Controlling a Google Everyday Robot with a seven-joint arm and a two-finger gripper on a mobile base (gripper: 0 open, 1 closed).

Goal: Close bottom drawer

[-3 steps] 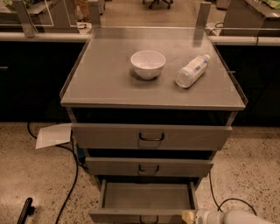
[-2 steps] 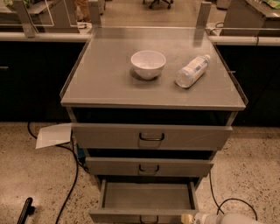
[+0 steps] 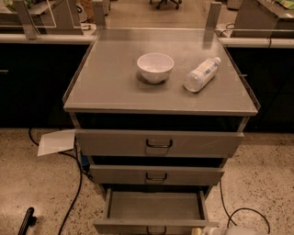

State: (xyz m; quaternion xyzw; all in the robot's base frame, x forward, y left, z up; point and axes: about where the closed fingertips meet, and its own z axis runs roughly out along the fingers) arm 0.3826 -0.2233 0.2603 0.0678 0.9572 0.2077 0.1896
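Camera view: bottom drawer [image 3: 154, 209] pulled out under the middle drawer [image 3: 156, 175]; gripper [image 3: 202, 231] sits at frame bottom edge, just beside drawer's front right corner, grip state cannot tell.

Office-like lab: desk dividers [image 3: 54, 13], swivel chair [image 3: 164, 3], floor cables [image 3: 76, 193]; gripper [image 3: 202, 231] at bottom-right edge.

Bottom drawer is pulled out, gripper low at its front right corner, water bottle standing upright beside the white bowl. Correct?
No. The camera view shows the water bottle lying on its side, not upright, beside the white bowl. The rest holds: the bottom drawer is pulled out, and the gripper is low at its front right corner.
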